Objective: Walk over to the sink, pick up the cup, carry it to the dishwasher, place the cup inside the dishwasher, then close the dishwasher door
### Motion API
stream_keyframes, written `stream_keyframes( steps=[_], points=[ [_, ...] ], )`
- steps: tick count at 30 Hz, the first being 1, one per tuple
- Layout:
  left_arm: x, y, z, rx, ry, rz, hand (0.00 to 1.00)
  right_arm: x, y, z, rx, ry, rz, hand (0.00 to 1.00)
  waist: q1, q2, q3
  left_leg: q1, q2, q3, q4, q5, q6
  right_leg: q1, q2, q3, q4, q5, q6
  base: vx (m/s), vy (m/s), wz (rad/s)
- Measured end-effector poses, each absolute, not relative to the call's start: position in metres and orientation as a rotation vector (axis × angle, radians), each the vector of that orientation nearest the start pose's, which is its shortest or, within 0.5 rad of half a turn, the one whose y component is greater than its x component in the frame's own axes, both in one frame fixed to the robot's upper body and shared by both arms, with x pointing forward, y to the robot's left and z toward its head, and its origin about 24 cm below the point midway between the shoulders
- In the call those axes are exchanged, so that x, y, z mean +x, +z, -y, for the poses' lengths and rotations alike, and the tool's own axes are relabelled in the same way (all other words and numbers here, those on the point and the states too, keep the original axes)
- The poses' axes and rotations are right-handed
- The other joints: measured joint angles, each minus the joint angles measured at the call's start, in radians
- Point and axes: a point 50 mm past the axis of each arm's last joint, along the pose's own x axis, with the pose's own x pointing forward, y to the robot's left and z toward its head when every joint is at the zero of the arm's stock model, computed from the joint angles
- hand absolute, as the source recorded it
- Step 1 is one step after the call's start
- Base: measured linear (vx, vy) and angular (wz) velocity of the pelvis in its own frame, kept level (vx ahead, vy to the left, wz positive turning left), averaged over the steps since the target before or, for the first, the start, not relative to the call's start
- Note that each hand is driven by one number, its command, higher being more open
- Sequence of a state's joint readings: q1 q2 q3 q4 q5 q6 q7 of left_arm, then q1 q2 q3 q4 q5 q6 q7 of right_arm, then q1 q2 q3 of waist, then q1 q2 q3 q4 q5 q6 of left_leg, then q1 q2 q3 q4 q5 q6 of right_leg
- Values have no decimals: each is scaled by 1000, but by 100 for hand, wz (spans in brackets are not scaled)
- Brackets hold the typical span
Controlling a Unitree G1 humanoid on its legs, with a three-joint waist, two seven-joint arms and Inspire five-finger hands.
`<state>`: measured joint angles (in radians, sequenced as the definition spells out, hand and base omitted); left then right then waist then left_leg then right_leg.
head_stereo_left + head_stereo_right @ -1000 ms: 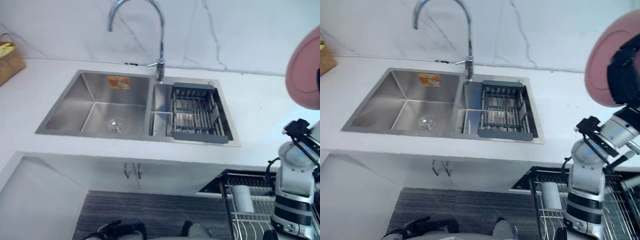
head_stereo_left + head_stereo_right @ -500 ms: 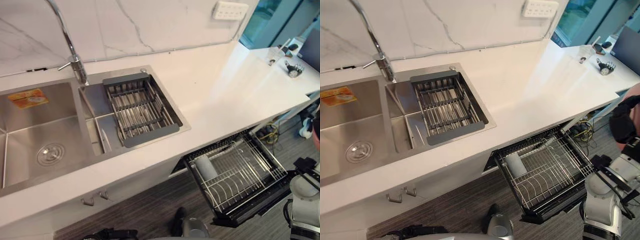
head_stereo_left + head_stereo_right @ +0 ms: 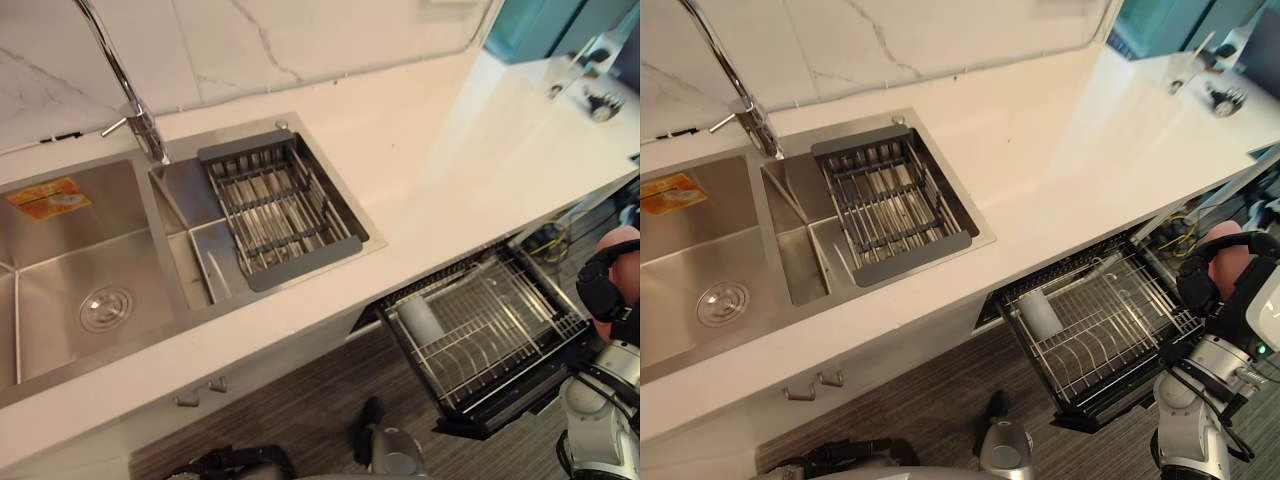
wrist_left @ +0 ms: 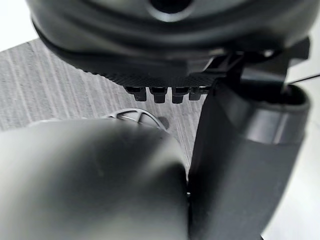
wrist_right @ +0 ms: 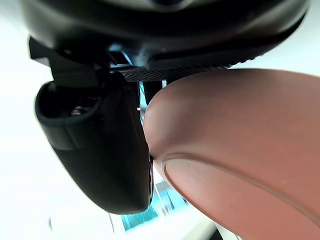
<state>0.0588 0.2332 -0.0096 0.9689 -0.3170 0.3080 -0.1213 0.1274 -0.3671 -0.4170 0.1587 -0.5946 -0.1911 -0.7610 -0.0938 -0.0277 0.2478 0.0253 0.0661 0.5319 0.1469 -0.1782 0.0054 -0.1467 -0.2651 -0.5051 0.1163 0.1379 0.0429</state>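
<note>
Beside dishwasher rack (image 3: pixel 1120 320), right robot hand (image 3: pixel 1195 285) raised, curled round cup (image 3: pixel 1228 262).

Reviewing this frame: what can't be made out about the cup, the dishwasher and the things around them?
- Cup: cut off by the right wrist view's edge. In the head views the right hand wraps most of it.
- Dishwasher's inside: hidden under the counter, behind the pulled-out rack, in the head views.
- Pale cylinder in the rack: too small to identify.
- Items at the counter's far end: too small to name.
</note>
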Motion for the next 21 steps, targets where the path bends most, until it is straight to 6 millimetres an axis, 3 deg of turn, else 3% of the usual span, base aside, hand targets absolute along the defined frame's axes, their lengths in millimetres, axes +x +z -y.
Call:
stream_keyframes(
  steps=[3,6,10,13,16,21],
  points=[
    [103,-154,-217,-200,138,-1254,100,189,59,329,-1031,-959,148,0,4,36,29,-25,-3,-7,4,6,1,-17,-4,0,2,-3,4,-4,-7,8],
    [111,-152,-210,-209,96,-1222,100,195,51,339,-1039,-990,84,0,3,69,62,-45,-17,-22,3,20,5,-34,-18,2,8,-14,18,-4,4,16],
    [119,-152,-194,-255,38,-1172,100,215,74,355,-1125,-994,135,0,-4,139,106,-77,-32,-20,2,25,11,-73,-26,14,8,-9,24,-16,28,1],
    [134,-147,-184,-300,15,-1123,100,240,95,347,-1162,-950,227,0,-5,168,154,-94,-37,-16,4,27,15,-105,-24,45,9,-2,26,-24,3,-22],
    [144,-144,-178,-348,10,-1083,100,256,102,337,-1160,-918,264,0,-4,182,183,-122,-44,-35,4,35,19,-138,-23,59,5,9,23,-22,-5,-13],
    [158,-138,-161,-346,-54,-978,100,283,112,338,-1196,-876,259,0,10,251,216,-161,-67,-85,-1,60,24,-177,-37,72,-4,24,27,12,3,0]
  ],
)
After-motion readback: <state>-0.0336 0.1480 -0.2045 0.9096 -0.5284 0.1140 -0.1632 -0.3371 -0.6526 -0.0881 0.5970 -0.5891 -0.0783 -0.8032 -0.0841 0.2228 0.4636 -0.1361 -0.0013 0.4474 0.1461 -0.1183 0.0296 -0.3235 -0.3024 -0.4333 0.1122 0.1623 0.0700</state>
